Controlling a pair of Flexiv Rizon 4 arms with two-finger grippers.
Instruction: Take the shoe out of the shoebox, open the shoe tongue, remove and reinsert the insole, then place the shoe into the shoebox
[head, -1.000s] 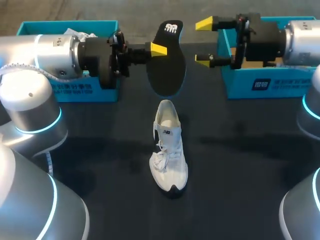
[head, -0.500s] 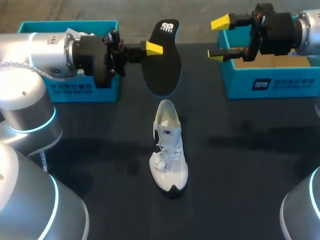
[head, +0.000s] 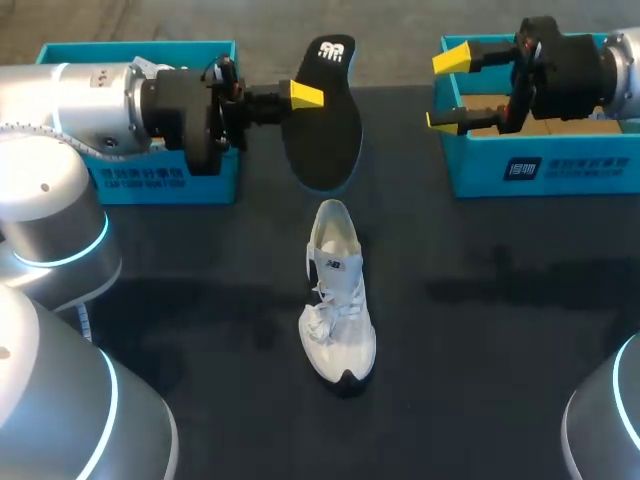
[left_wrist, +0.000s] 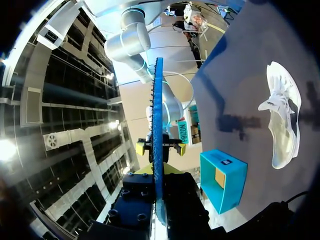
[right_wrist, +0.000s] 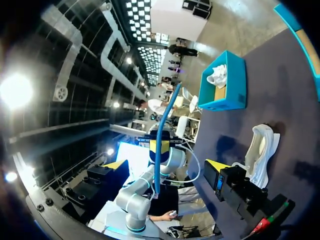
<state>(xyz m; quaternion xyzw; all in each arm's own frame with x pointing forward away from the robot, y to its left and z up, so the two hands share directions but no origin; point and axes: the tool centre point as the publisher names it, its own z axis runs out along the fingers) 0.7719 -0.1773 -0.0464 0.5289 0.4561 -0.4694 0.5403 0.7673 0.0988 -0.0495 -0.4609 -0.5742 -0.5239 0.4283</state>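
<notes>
My left gripper (head: 300, 97) is shut on the black insole (head: 325, 125) and holds it in the air above the table, behind the shoe. The white shoe (head: 338, 290) lies on the dark table, toe toward me. In the left wrist view the insole (left_wrist: 158, 115) stands edge-on between my fingers, and the shoe (left_wrist: 282, 117) lies off to one side. My right gripper (head: 452, 90) hangs open and empty at the near end of the right shoebox (head: 540, 165). In the right wrist view its yellow tips stand wide apart around the distant insole (right_wrist: 162, 132), with the shoe (right_wrist: 260, 150) beside them.
A second blue shoebox (head: 130, 175) with white paper in it stands at the back left behind my left arm; it shows too as the blue box (right_wrist: 222, 82). The right box appears as the blue box (left_wrist: 225, 180). Dark table surface lies around the shoe.
My right arm has drawn back to the right, away from the insole, still open. My left gripper with the insole has shifted slightly left and back.
</notes>
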